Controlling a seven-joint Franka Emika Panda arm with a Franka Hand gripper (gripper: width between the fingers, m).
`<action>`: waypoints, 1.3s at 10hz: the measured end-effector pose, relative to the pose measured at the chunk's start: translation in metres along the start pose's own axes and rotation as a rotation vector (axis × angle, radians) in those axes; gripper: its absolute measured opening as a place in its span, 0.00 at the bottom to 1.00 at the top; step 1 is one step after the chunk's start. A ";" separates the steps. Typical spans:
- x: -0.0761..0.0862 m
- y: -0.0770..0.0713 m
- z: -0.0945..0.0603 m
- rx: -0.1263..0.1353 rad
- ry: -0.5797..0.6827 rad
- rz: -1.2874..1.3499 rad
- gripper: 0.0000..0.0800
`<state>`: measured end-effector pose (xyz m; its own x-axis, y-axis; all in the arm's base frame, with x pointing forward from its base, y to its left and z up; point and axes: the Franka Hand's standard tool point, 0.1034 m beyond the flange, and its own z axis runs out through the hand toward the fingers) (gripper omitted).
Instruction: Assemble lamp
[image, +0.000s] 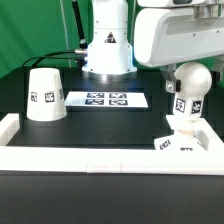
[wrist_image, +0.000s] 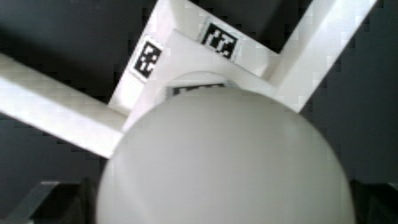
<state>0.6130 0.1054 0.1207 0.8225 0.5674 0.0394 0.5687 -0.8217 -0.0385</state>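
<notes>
The white ball-shaped bulb (image: 194, 82) stands upright on its stem, set on the small flat square base (image: 178, 143) at the exterior view's right, close to the white rail. My gripper (image: 187, 72) comes down from above and is shut on the bulb's ball. In the wrist view the bulb (wrist_image: 214, 140) fills the middle, with dark fingers (wrist_image: 39, 205) at both of its sides, my gripper (wrist_image: 214, 208) closed around it and the tagged base (wrist_image: 183, 52) beneath. The tapered shade (image: 45, 96) stands mouth down at the exterior view's left.
The marker board (image: 105, 99) lies flat in the middle, in front of the arm's white pedestal (image: 107, 50). A low white rail (image: 100, 156) borders the black table along the front and both sides; it also shows in the wrist view (wrist_image: 54, 100).
</notes>
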 end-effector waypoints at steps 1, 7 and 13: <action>-0.001 0.001 0.000 0.000 0.000 -0.014 0.87; -0.001 0.002 0.000 0.001 0.000 0.013 0.72; -0.002 0.004 0.000 0.002 0.011 0.574 0.73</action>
<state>0.6132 0.1012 0.1200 0.9993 0.0293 0.0217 0.0305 -0.9978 -0.0582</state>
